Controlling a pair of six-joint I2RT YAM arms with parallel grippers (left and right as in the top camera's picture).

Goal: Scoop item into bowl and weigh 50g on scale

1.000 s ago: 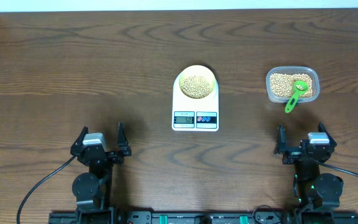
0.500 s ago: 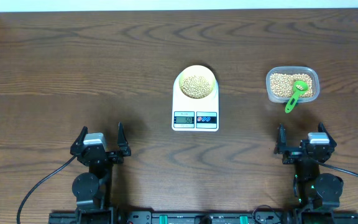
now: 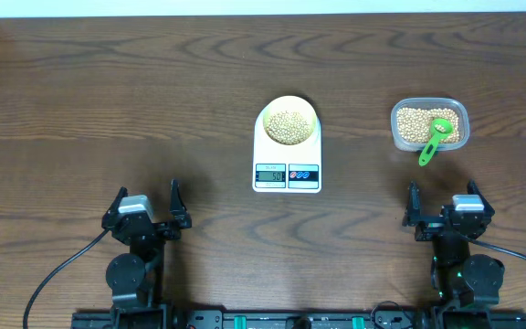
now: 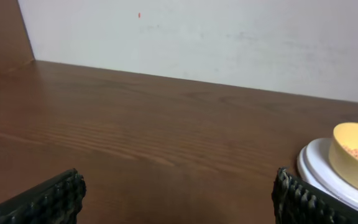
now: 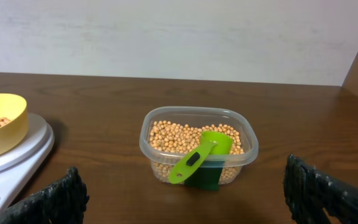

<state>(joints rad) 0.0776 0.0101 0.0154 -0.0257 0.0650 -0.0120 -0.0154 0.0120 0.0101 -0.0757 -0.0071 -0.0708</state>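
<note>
Both hands sit released at the near edge of the worktop (image 3: 108,91), gripping nothing. The left hand (image 3: 148,194) is at the near left with its two dark fingers spread wide over bare wood, and the right hand (image 3: 442,190) at the near right is spread just as wide. Between them and farther back, about mid-worktop, the white scale (image 3: 287,157) lies flat with its display and red and blue buttons facing the near side; digits show on the display but are too small to read with certainty. The pale yellow bowl (image 5: 5,140) stands upright on the far part of the scale's platform, holding a shallow heap of tan beans (image 3: 289,126). Well apart to the right of the scale, straight beyond the right hand, a clear plastic tub (image 5: 160,169) holds many more of the same beans. A green scoop (image 5: 204,152) rests in the tub, its cup lying on the beans and its handle slanting over the near rim toward the near left.
</note>
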